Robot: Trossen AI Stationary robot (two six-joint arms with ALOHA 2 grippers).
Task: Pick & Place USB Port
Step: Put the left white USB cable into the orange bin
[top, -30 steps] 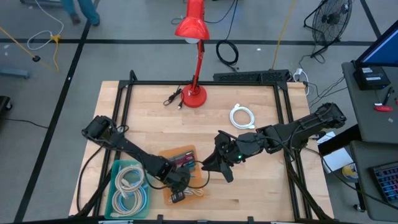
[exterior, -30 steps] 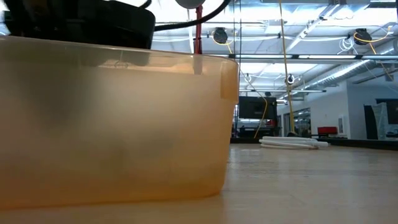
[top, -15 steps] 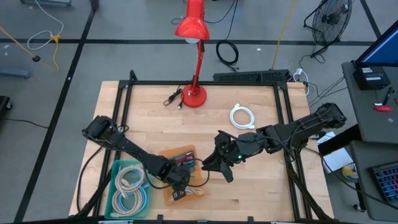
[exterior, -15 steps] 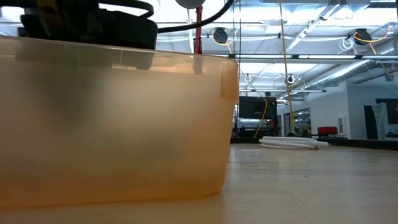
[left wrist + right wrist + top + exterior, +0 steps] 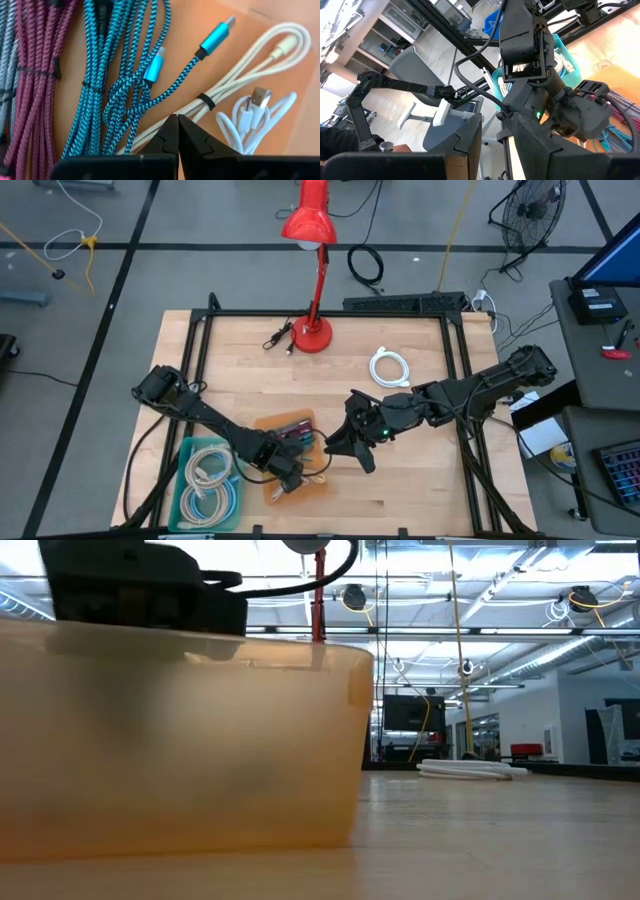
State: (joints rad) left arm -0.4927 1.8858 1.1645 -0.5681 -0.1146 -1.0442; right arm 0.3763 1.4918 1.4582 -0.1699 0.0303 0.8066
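Left hand (image 5: 291, 481) hangs low over the orange bin (image 5: 318, 489), fingers (image 5: 172, 137) pinched together with nothing between them. Tips sit just above the cables. No cable is held.

In the left wrist view, starting at the maroon end of the bin: maroon braided cable (image 5: 30, 75), then teal braided cable (image 5: 107, 75) with two metal-tipped plugs, then a white cable (image 5: 250, 75) tied with a dark band, a separate short white cable with a metal USB plug (image 5: 257, 96) beside it.

Teal bin (image 5: 207, 480) sits just beside the orange bin, on the left arm's side, holding pale coiled cables.

Right hand (image 5: 349, 443) waits near the far side of the orange bin, jaws part-open, nothing seen in them.

Judgement on the step: the pick has not started. Fingers must part before going down. Best to choose one bundle at its tie band or a plug body, not a loose loop; the strands overlap, so a careless grab may drag a neighbour. Come straight down and lift slowly.

A loose white coil (image 5: 390, 367) lies on the counter (image 5: 420, 480) well beyond the orange bin, past the right hand.

Writing: none readable on cables, bins or arms.
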